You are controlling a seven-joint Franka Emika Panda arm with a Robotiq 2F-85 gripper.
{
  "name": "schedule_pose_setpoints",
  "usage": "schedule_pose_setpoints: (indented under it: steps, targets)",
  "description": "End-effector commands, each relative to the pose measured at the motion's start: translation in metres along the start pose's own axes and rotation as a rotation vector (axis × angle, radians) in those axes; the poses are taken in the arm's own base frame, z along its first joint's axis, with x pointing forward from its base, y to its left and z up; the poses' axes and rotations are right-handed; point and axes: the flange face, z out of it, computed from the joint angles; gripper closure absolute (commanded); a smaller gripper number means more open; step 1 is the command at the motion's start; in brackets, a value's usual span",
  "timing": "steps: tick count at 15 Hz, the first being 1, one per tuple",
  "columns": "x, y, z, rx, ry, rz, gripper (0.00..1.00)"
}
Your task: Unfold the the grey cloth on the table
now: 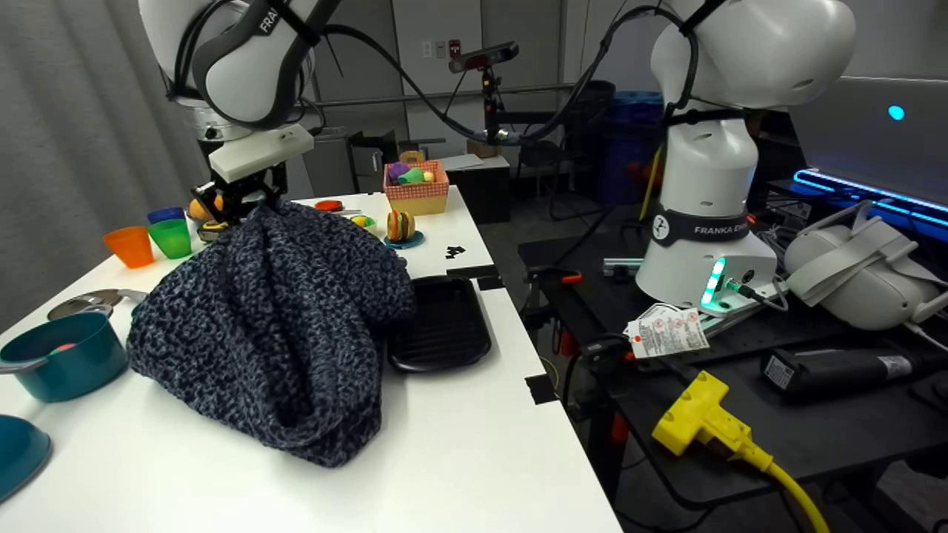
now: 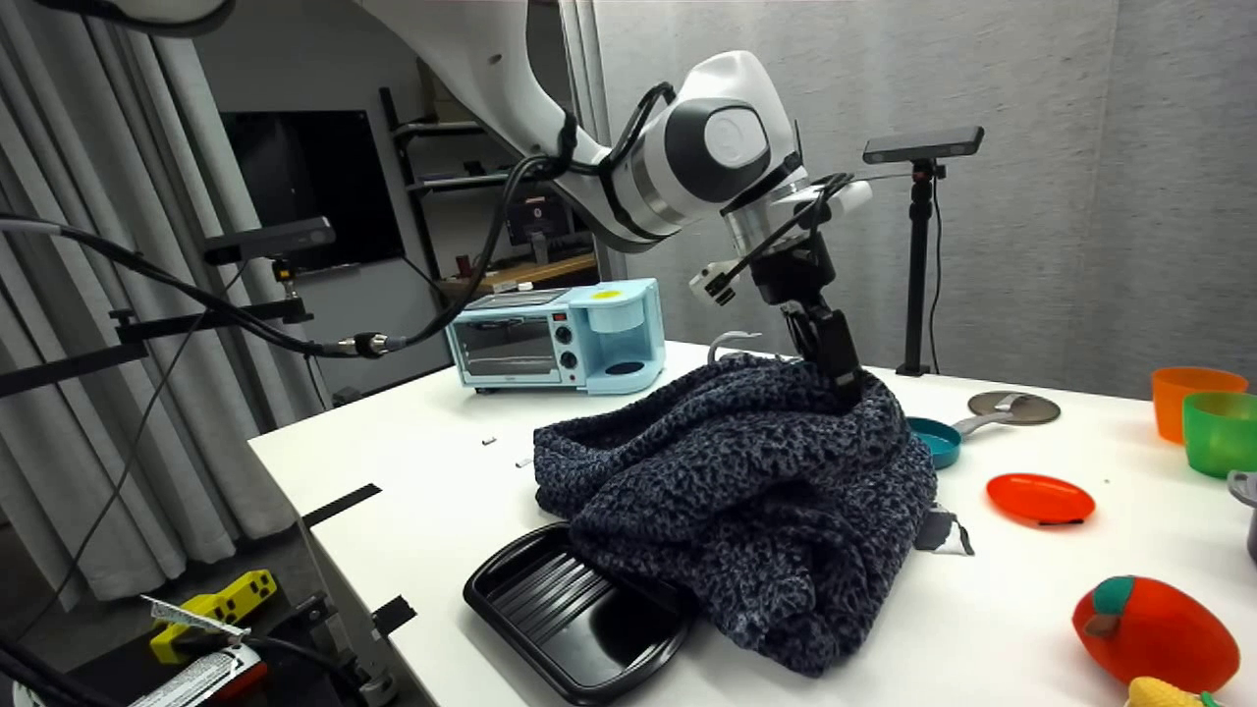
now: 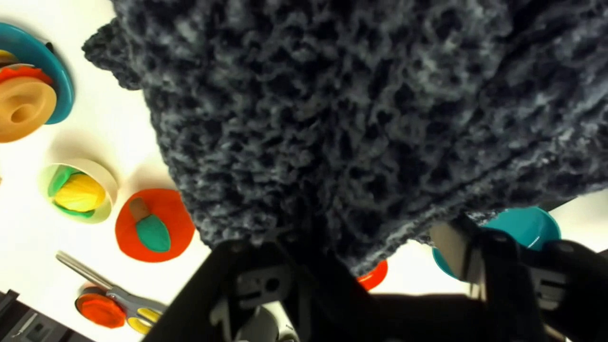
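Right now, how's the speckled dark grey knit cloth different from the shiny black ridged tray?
The speckled dark grey knit cloth looks soft; the shiny black ridged tray looks stiff. The cloth is bigger than the tray. The cloth is heaped in folds; the tray sits flat. Both are dark and on the white table.

A Franka arm (image 1: 703, 170), stand-mounted camera (image 2: 923, 145), VR headset (image 1: 852, 274) and, dimly, perhaps a monitor (image 2: 538, 221) mark a robotics lab.

In an exterior view: pale blue toaster oven (image 2: 520, 344), ridged black tray (image 2: 604, 619), orange cup (image 2: 1171, 405) just beside green cup (image 2: 1228, 437). In the wrist view: toy burger (image 3: 26, 99) on teal plate (image 3: 61, 78); scissors (image 3: 118, 294).
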Motion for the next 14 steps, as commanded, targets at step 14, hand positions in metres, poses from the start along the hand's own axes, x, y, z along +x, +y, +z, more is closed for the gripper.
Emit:
schedule_pose_setpoints:
  steps: [14]
  targets:
    - [-0.123, -0.186, -0.139, 0.039, 0.263, -0.721, 0.98]
